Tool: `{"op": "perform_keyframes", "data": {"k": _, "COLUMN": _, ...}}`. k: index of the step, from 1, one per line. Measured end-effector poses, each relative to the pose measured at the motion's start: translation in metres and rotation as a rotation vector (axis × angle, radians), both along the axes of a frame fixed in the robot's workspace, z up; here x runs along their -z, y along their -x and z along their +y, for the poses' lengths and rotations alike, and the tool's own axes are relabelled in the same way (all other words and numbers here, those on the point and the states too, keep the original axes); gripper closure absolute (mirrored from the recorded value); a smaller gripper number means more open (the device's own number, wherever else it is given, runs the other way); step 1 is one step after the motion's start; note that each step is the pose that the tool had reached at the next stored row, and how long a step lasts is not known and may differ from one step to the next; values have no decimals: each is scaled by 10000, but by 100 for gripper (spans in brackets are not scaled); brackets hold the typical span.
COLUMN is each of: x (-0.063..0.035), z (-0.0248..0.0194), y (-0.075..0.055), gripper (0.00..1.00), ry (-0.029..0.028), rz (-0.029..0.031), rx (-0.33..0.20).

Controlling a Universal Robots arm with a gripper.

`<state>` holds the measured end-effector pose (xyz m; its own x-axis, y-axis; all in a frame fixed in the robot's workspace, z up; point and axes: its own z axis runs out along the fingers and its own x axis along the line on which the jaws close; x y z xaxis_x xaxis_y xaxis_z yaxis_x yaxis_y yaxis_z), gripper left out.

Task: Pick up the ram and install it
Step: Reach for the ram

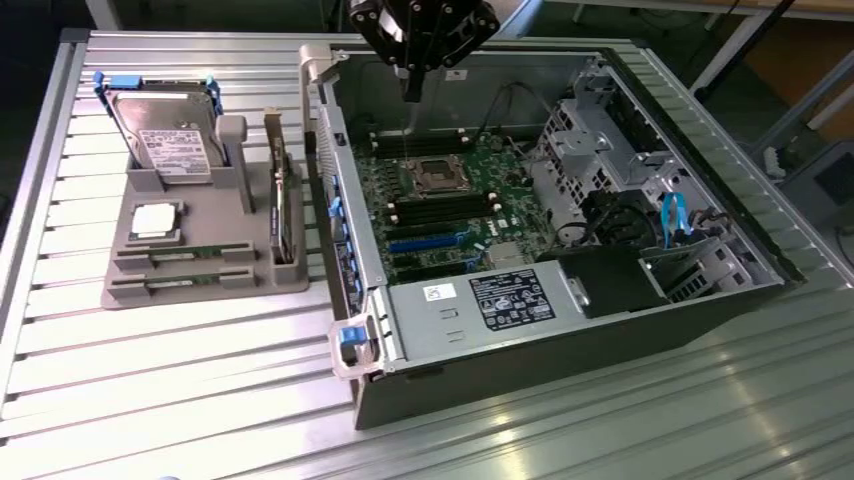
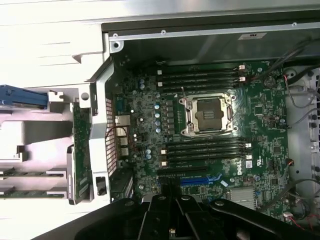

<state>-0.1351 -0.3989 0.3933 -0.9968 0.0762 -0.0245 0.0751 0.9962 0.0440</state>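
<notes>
Two green ram sticks (image 1: 184,255) (image 1: 178,284) lie in slots at the front of the grey holder (image 1: 214,298) on the exterior view's left. In the wrist view they show as green strips (image 2: 30,174) (image 2: 30,193). My gripper (image 1: 412,95) hangs high over the open computer case, above the motherboard's far edge and well apart from the holder. Its dark fingers (image 2: 161,210) look closed together with nothing between them. Below it are the black memory slots (image 1: 424,143) (image 2: 200,76) and a second bank (image 1: 434,208) (image 2: 205,150), either side of the processor socket (image 1: 434,178) (image 2: 207,114).
The holder also carries a hard drive (image 1: 167,145), a square silver processor (image 1: 154,222) and a tall card on edge (image 1: 278,200). The case's side wall (image 1: 327,190) stands between holder and motherboard. A power supply (image 1: 494,300), drive cage (image 1: 587,130) and cables (image 1: 674,215) crowd the case.
</notes>
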Motion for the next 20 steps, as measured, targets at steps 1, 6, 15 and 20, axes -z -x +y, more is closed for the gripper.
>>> {"op": "perform_keyframes", "data": {"k": 1, "x": 0, "z": 0, "y": 1, "gripper": 91, "ry": -1, "rz": -1, "rx": 0}}
{"op": "perform_keyframes", "data": {"k": 6, "x": 0, "z": 0, "y": 20, "gripper": 91, "ry": 0, "rz": 0, "rx": 0}}
{"op": "perform_keyframes", "data": {"k": 15, "x": 0, "z": 0, "y": 55, "gripper": 91, "ry": 2, "rz": -1, "rx": 1}}
{"op": "perform_keyframes", "data": {"k": 20, "x": 0, "z": 0, "y": 75, "gripper": 91, "ry": 2, "rz": -1, "rx": 1}}
